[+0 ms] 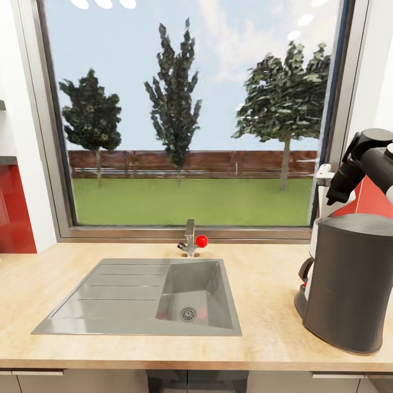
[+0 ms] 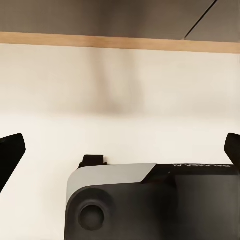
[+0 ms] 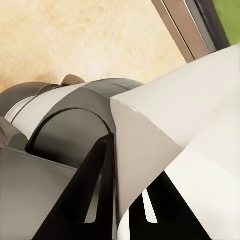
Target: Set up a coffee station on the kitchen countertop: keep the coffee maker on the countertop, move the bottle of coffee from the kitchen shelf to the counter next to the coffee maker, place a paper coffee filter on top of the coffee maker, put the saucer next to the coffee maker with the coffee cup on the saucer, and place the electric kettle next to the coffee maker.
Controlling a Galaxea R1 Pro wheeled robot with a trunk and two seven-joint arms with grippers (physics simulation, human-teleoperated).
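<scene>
The coffee maker (image 1: 349,281), a tall dark grey cylinder, stands at the right end of the light wood kitchen countertop (image 1: 262,284). The electric kettle (image 1: 303,279) sits just behind it, with its black handle showing; its rounded body (image 3: 75,120) lies below my right gripper. My right gripper (image 1: 326,177) hangs above and behind the coffee maker, shut on the paper coffee filter (image 3: 170,130), a white folded sheet pinched between the black fingers (image 3: 95,195). My left gripper (image 2: 120,150) is open, with nothing between its fingertips (image 2: 10,152). The bottle of coffee, saucer and coffee cup are out of view.
A grey steel sink (image 1: 142,297) with a drainboard is set into the middle of the worktop, and a faucet (image 1: 190,238) with a red knob stands behind it. A large window (image 1: 185,109) backs the counter. A dark shelf edge (image 1: 6,160) shows at the far left.
</scene>
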